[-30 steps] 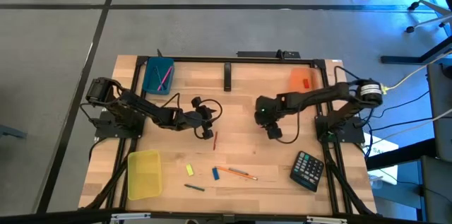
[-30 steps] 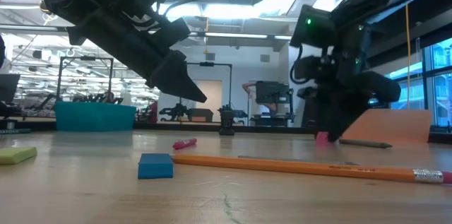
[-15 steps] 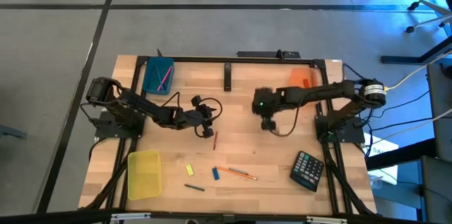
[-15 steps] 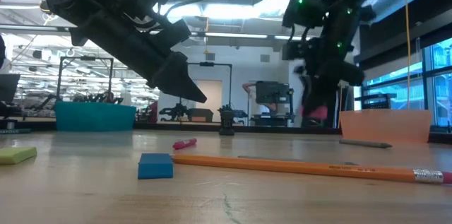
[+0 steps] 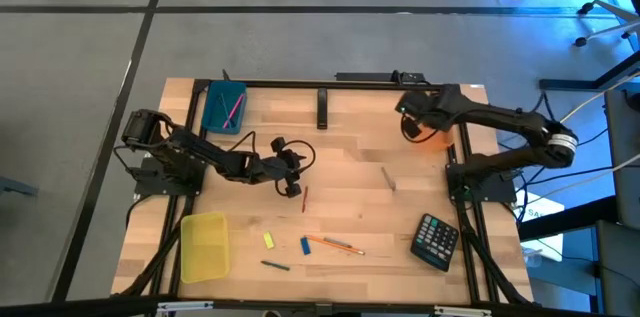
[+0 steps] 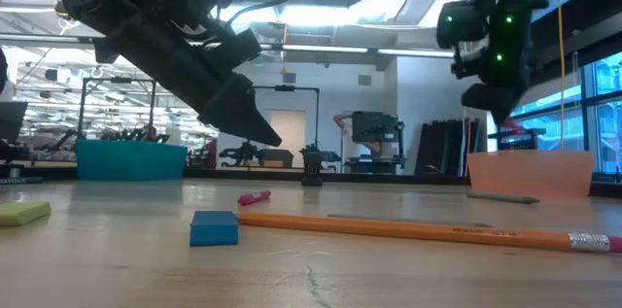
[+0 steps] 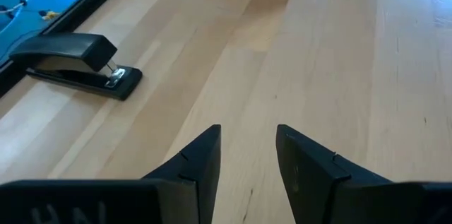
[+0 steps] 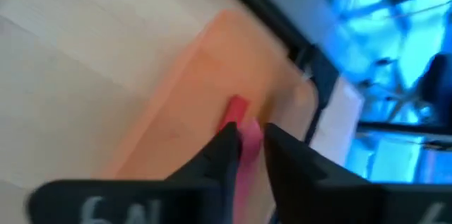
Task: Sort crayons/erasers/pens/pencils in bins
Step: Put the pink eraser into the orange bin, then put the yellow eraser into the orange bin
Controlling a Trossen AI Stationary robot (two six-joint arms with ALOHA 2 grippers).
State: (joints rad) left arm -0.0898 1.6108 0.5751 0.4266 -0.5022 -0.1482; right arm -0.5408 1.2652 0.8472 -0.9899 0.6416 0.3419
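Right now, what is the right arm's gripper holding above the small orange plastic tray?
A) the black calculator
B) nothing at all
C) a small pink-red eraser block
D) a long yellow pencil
C: in the right wrist view the right gripper has its two dark fingers closed on a small pink-red eraser block, held over the small orange plastic tray at the table's far right corner.
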